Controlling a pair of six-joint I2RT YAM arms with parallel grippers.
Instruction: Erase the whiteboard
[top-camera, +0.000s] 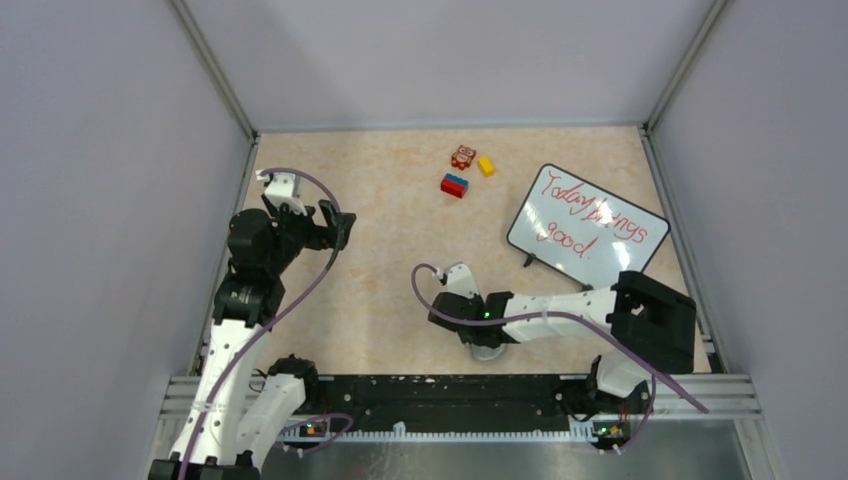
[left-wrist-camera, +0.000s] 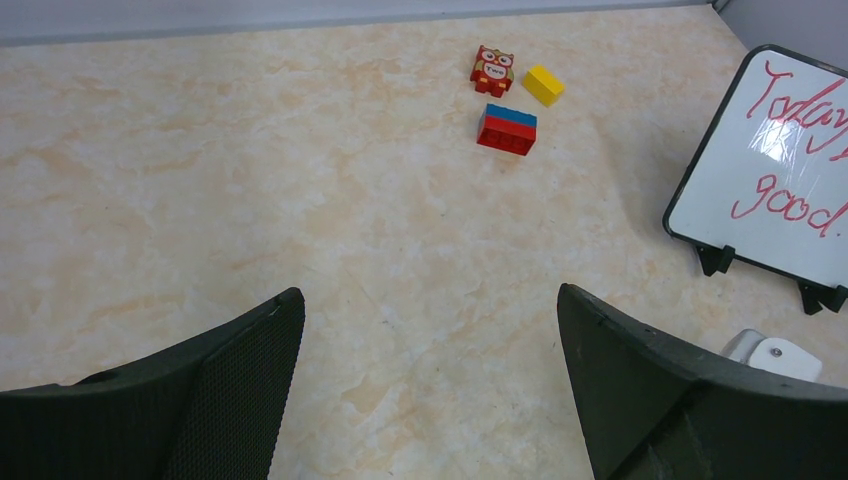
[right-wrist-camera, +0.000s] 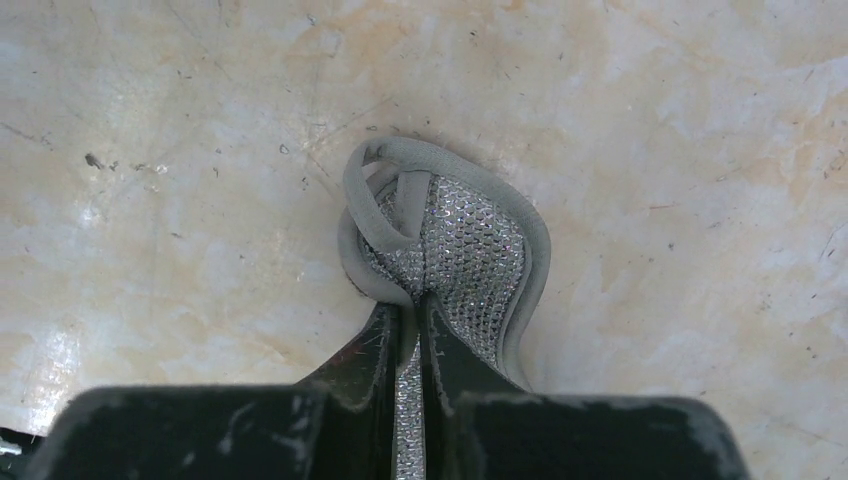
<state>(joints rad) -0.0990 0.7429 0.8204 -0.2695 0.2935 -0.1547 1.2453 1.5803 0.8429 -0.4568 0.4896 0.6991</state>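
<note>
- Right gripper (right-wrist-camera: 410, 312): jaws nearly together, pinching a fold of the grey cloth (right-wrist-camera: 450, 250) between the fingertips. The cloth is a glittering mesh with a plain grey hem, bunched upward, its lower edge resting on the table (right-wrist-camera: 150, 150).
- In the top view the right gripper (top-camera: 487, 342) points down at the table near the front centre. Only a small grey sliver of the cloth (top-camera: 487, 353) shows beneath it.
- Whiteboard (top-camera: 588, 225): propped on its feet at the right side of the table, well apart from the right gripper, farther back and to its right. The right forearm runs in front of the board.
- Left gripper (left-wrist-camera: 430, 330): jaws spread wide, nothing between them, raised above bare table. The whiteboard (left-wrist-camera: 780, 170) sits to its far right.
- In the top view the left gripper (top-camera: 335, 225) hangs over the left side of the table (top-camera: 380, 280).
- Hard to make out: the red handwriting reads "Today", "good" and a middle word blurred by glare. The left wrist view cuts the board off at the right edge. The right wrist view does not show the board.
- Count: one whiteboard, one cloth, three toy blocks.
- The blocks lie near the back, left of the board: owl block (top-camera: 462, 156), yellow block (top-camera: 486, 166), red and blue block (top-camera: 454, 185).
</note>
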